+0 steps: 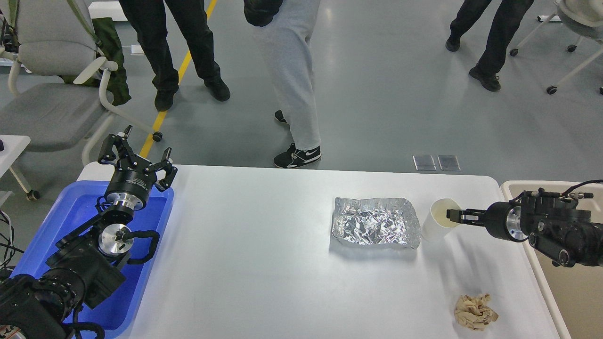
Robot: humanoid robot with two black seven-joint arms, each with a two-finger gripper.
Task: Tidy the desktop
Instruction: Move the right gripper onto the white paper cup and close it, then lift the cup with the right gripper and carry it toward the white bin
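Observation:
The white desktop [264, 263] holds a crumpled foil tray [375, 222], a white paper cup [437, 221] just right of it, and a crumpled beige paper wad [474, 311] near the front right. My right gripper [451, 215] reaches in from the right at the cup's rim, and its fingers look closed on the rim's right side. My left gripper [136, 157] is open and empty, pointing forward over the far corner of the blue tray [70, 212].
A beige bin [572, 292] stands at the table's right edge, under my right arm. People stand on the floor beyond the far edge. A grey chair [52, 103] is at the far left.

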